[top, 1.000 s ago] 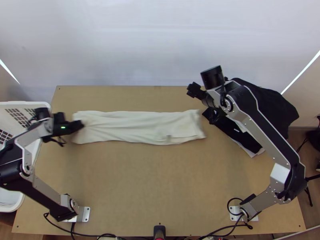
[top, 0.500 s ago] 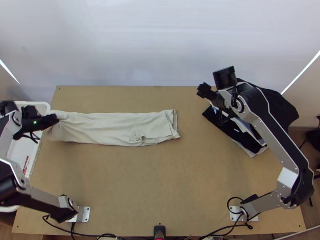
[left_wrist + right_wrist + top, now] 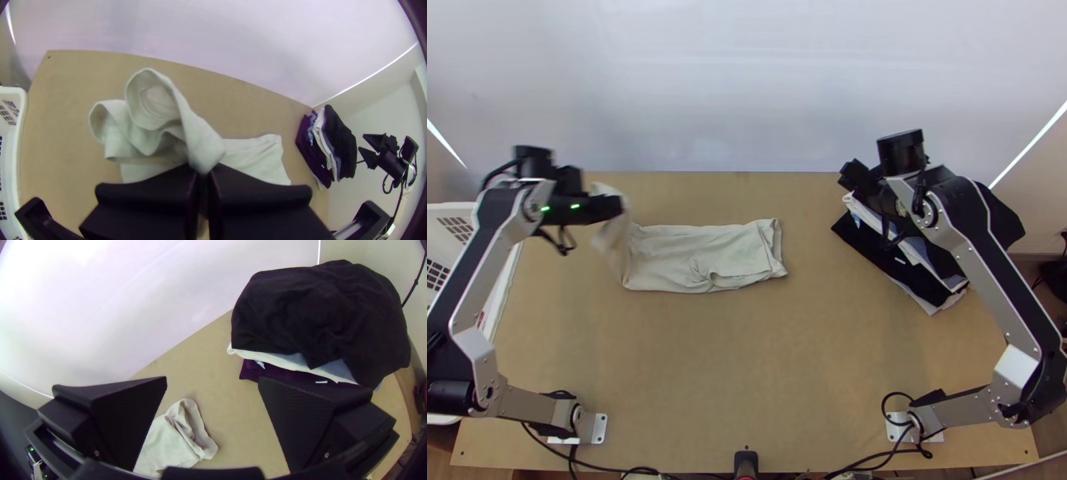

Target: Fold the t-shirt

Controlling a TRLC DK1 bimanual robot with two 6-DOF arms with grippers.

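The nearer left gripper [image 3: 204, 170] pinches the t-shirt [image 3: 683, 254] in its jaws; the cloth's length lies right; the right gripper's [image 3: 212, 378] jaws are spread.

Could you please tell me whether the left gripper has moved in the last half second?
Yes; in the top view, the left gripper moved right and upward, away from the white basket.

Pale backdrop [image 3: 747, 80] beyond wooden table [image 3: 747, 352]

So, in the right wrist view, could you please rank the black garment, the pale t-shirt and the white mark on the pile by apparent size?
1. Black garment
2. Pale t-shirt, as far as visible
3. White mark
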